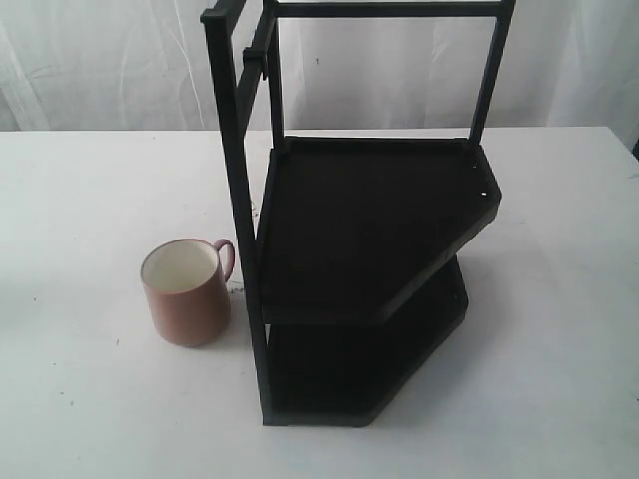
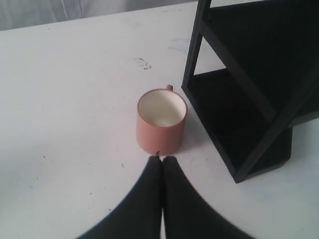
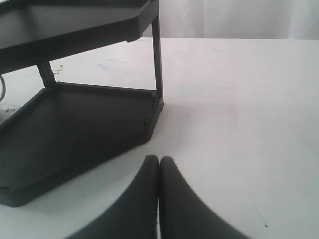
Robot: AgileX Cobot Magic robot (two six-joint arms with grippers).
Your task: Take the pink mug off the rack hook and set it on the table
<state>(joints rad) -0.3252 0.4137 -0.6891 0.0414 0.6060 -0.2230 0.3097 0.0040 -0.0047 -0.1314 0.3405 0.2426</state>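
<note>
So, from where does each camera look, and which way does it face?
Exterior view: high, looking down on the rack, pink mug and table; no robot part shows.
Left wrist view: above the table, facing the mug past shut left fingers.
Right wrist view: low, facing the rack's bottom shelf past shut right fingers.
Shared: all show the rack.

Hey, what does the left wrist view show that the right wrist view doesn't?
Only the left wrist view shows the pink mug, upright on the table beside the rack, its handle turned away from the camera, with the left gripper shut and pointing at it. Only the right wrist view shows the right gripper, shut, over the table next to the rack's lower shelf; the mug cannot be made out there. Both show the black rack, the white table and a closed gripper in the foreground.
</note>
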